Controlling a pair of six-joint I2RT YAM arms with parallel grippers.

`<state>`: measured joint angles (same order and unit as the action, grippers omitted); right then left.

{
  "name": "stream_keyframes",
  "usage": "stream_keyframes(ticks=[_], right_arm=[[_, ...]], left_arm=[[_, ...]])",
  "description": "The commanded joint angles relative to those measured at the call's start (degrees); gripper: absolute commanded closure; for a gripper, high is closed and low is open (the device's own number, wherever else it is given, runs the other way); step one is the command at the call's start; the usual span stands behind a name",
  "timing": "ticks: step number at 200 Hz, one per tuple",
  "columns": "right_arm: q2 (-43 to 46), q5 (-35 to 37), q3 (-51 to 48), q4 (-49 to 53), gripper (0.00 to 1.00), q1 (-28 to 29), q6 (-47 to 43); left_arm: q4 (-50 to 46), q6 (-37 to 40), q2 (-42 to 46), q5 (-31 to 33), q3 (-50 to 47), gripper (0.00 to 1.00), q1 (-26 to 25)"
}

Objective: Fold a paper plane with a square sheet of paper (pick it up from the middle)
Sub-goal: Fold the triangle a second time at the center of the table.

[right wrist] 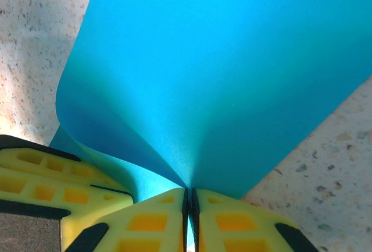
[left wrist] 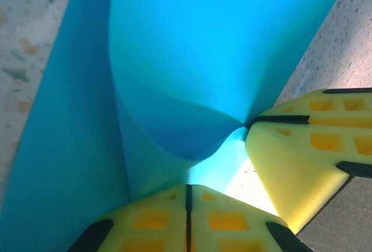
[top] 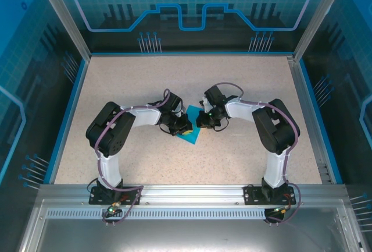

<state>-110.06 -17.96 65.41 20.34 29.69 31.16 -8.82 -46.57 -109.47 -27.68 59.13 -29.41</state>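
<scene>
Speckled counter (top: pixel 244 89) is carrying the square sheet of paper (top: pixel 190 137) mid-surface; right hand is still part open at it and left hand (left wrist: pixel 188 197) is pinching it shut, bowing it upward. Folding is seemingly just beginning.

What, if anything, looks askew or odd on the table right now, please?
The paper looks odd. The left end effector pinches it, the right end effector is still part open close by, and it bulges between them in a rounded curl instead of lying flat or sharply creased. I see no tear.
</scene>
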Motion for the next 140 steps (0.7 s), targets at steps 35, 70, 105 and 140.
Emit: stream_keyframes(ticks=[35, 70, 105, 140], right_arm=[[5.48, 5.32, 0.87, 3.05, 0.8, 0.35, -0.34], [5.14, 3.93, 1.1, 3.5, 0.84, 2.07, -0.87], [2.71, 1.98, 1.26, 2.63, 0.88, 2.89, 0.39], [1.24, 1.85, 0.98, 2.98, 0.88, 2.9, 0.62]], left_arm=[[-3.33, 0.92, -1.45, 1.55, 1.04, 0.92, -0.44], [-3.13, 1.35, -1.62, 1.12, 1.25, 0.92, -0.58], [-3.31, 2.37, -1.54, 1.08, 1.31, 0.92, -0.6], [-3.48, 2.53, -1.7, 1.13, 1.27, 0.92, -0.63]])
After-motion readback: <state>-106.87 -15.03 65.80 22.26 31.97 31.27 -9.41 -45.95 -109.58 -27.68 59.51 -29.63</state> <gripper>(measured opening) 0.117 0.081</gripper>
